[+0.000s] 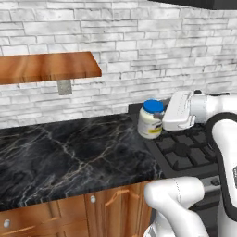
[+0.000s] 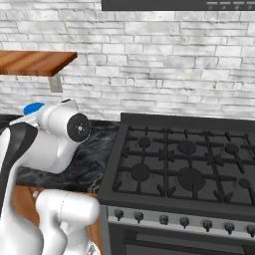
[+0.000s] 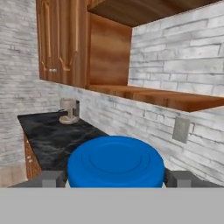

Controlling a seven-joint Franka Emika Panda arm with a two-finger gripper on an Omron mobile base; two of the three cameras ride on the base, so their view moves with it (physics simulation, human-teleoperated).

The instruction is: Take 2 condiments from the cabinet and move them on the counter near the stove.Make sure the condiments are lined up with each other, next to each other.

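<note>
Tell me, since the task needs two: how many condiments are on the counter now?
None seen: the blue-lidded jar is held in the air, between the gripper's fingers. One could be hidden behind the arm.

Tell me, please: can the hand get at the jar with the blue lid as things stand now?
Probably yes. The hand is already at the jar, which it holds up in the air. In the hand view one finger shows on each side of the blue lid, jaws wide, the lid between them.
</note>
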